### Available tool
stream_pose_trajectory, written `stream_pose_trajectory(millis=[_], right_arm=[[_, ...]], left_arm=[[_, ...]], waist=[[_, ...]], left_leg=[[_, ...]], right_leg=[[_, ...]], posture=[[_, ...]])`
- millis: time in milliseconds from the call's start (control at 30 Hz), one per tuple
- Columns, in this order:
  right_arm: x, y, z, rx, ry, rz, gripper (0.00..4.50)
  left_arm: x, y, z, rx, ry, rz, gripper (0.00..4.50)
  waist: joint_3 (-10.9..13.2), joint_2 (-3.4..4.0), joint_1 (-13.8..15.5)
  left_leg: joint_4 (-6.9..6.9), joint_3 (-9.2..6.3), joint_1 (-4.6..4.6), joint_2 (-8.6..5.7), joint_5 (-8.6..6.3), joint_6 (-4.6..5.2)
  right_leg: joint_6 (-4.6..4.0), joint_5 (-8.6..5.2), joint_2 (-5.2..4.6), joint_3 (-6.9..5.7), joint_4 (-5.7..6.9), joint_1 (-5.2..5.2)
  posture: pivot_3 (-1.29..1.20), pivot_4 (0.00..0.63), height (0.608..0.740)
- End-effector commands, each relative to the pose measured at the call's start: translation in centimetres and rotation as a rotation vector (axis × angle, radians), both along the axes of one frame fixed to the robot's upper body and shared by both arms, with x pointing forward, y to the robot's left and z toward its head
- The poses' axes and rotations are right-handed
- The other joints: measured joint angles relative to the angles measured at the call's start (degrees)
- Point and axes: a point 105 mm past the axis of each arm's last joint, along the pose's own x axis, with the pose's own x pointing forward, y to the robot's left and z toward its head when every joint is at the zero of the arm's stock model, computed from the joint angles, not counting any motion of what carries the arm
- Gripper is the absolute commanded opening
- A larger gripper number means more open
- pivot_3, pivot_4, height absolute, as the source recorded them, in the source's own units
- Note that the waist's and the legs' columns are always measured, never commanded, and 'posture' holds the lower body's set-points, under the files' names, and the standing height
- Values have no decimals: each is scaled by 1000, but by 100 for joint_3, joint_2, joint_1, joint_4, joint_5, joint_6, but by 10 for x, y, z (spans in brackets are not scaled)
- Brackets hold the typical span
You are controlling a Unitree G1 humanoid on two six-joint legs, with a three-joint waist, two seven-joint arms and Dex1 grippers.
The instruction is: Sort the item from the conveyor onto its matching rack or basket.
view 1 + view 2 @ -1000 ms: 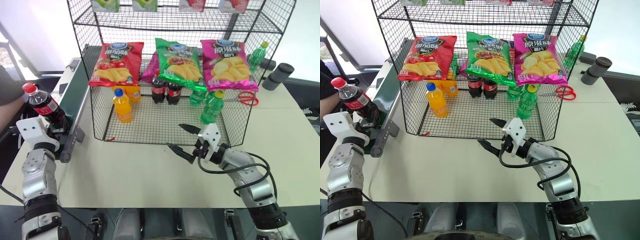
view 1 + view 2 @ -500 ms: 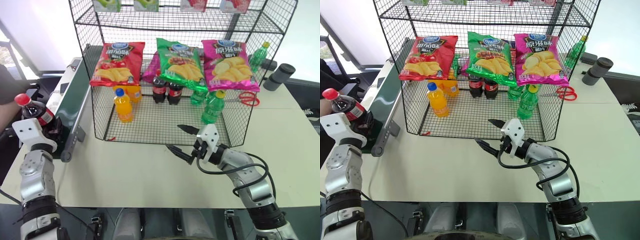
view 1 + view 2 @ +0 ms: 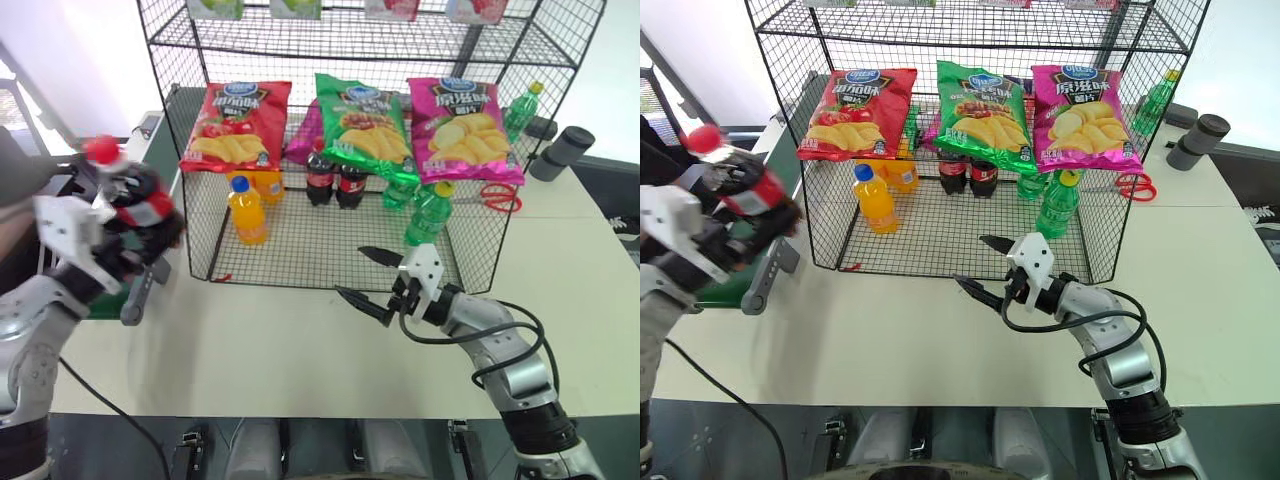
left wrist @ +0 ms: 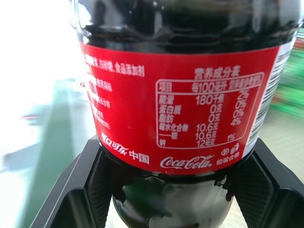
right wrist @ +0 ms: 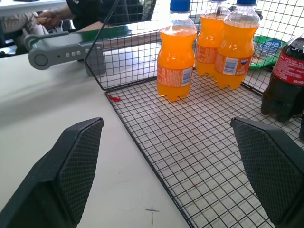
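Your cola bottle point(image 3: 135, 195) sits clamped in the left hand point(image 4: 173, 190), its red cap point(image 3: 101, 150) tilted away from the rack, and it hangs in the air above the near end of the conveyor point(image 3: 140, 200), just outside the rack's left wall. In the left wrist view you see both black fingers point(image 4: 80, 185) pressed against the bottle below its red label point(image 4: 180, 109).

Between the bottle and the rack floor stands the wire-mesh side of the rack point(image 3: 195, 215) (the front face is open). On the grid floor you have 1 orange-soda bottle point(image 3: 245, 210) nearest the front left, more orange ones point(image 5: 223, 45) behind it, 2 cola bottles point(image 3: 335, 180) at the middle back and green bottles point(image 3: 428, 212) to the right. 3 chip bags, red point(image 3: 232, 125), green point(image 3: 362, 122) and pink point(image 3: 465, 118), hang across the front above them.

Your right hand point(image 3: 372, 280) hovers over the table point(image 3: 270, 350) just in front of the rack's front edge, fingers spread wide and holding nothing. Red scissors point(image 3: 490, 197) lie on the table beyond the rack.
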Motion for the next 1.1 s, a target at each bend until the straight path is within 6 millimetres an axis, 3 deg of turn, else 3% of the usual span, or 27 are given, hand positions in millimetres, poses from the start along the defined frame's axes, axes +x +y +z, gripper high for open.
stream_pose_trajectory(millis=[33, 167, 467, 700, 900, 1033, 1100], right_arm=[[-8, 2, 18, 31, -16, 72, 4500], [-18, 11, 25, 56, 20, 158, 4500], [-22, 17, 46, 131, -3, 145, 4500], [-26, 23, 49, 148, -10, 133, 4500], [-27, 26, 49, 160, 1, 130, 4500], [-27, 23, 47, 157, 12, 124, 3166], [-25, 22, 46, 148, 5, 115, 3018]], left_arm=[[-12, -44, -7, 77, 42, -205, 2909], [-5, -87, -24, 88, 48, -359, 2909], [7, -151, -46, 185, 1, -697, 2909], [8, -184, -43, 197, -60, -844, 2909], [7, -192, -43, 200, -77, -880, 2909], [9, -190, -43, 205, -82, -864, 2884], [9, -188, -43, 207, -82, -852, 2884]], waist=[[0, 0, -15], [5, 11, -1], [5, 10, 37], [5, 10, 26], [5, 10, 22], [5, 10, 30], [5, 10, 29]], left_leg=[[0, 0, 0, 0, 0, 1], [-2, 2, 3, 1, 2, 3], [16, 4, -5, -1, 4, 7], [32, 6, -15, -1, -1, 18], [32, 3, -13, 5, -1, 18], [34, 1, -13, 7, -1, 18], [34, 1, -13, 8, -1, 18]], right_leg=[[0, 0, 0, 0, 2, 0], [1, 1, 5, 0, 5, -1], [20, 11, 27, -4, 9, 0], [30, 14, 57, -4, 9, -2], [31, 14, 69, -1, 13, -2], [31, 15, 77, 3, 15, -2], [31, 15, 78, 4, 15, -2]], posture=[[0, 150, 740], [0, 150, 740], [0, 150, 740], [0, 150, 740], [0, 150, 740], [0, 150, 740], [0, 150, 740]])
